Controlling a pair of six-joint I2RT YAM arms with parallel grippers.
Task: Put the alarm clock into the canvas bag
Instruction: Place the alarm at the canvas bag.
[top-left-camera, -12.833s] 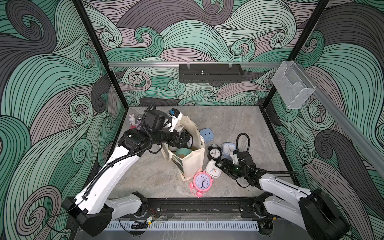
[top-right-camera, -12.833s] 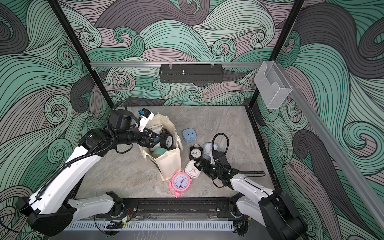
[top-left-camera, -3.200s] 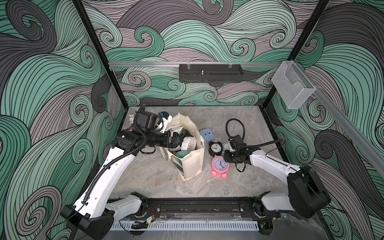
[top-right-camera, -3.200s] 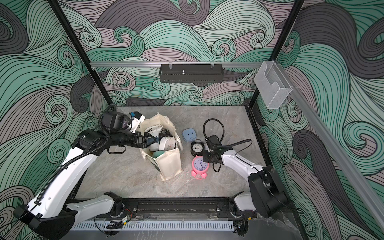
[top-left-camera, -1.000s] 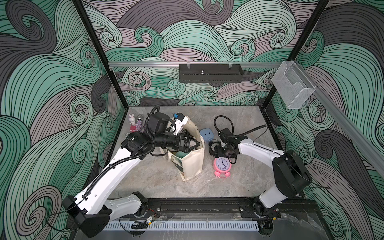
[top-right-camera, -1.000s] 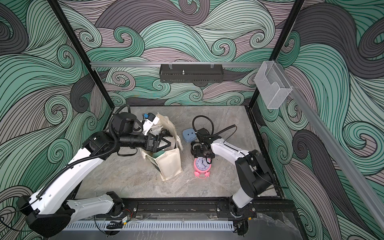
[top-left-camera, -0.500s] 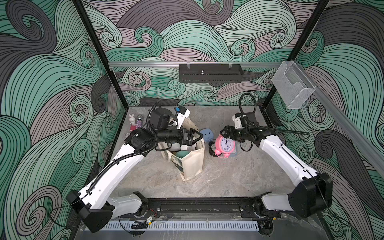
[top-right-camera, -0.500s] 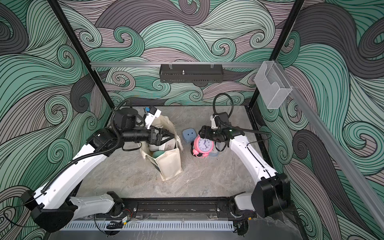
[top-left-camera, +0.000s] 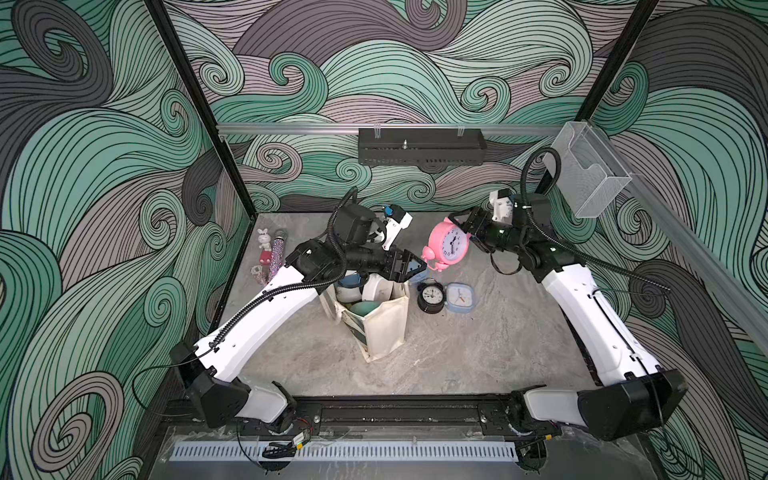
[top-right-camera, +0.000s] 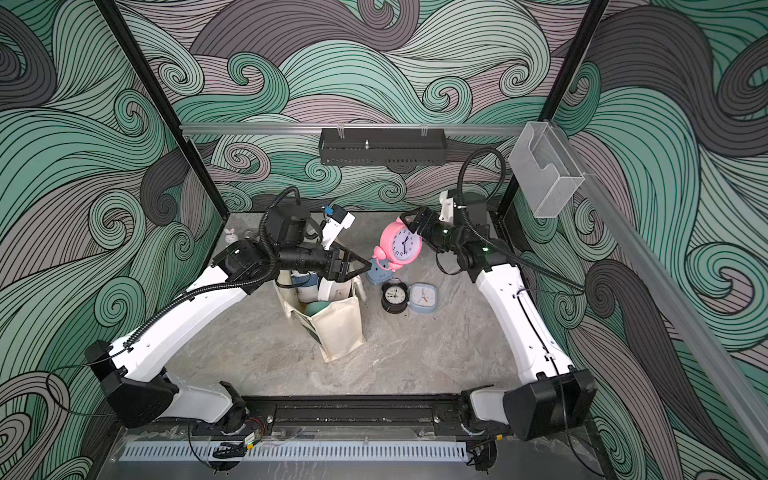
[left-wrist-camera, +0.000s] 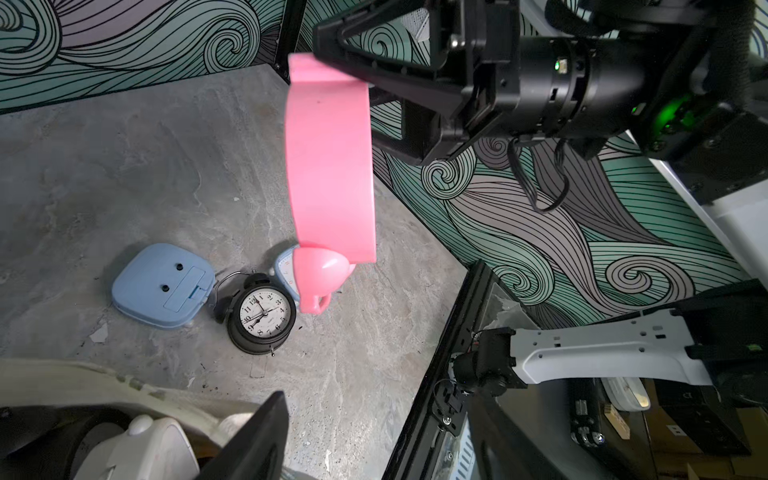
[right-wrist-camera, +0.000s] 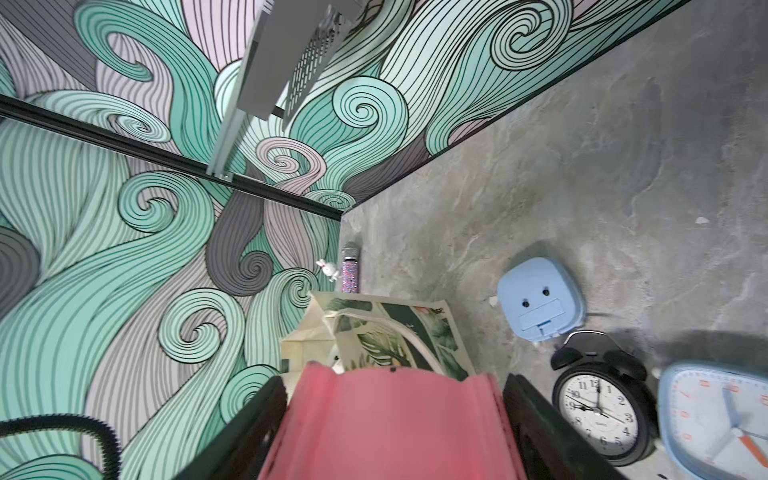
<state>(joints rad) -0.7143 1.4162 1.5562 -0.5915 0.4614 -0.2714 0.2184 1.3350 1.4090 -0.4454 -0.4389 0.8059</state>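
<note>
Grippers | right gripper (top-left-camera: 462, 228): clamped round pink plastic alarm clock (top-left-camera: 446, 248), mid-frame | left gripper (top-left-camera: 409, 266): above cream canvas bag (top-left-camera: 387, 329), opening unclear

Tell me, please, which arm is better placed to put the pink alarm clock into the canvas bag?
Right: the right gripper holds the pink alarm clock aloft near the canvas bag; the left gripper hovers empty over it.

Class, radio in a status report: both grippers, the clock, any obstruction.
Right gripper shut on pink alarm clock, aloft. Left gripper at canvas bag mouth, jaws unclear. Bag interior crowded.
</note>
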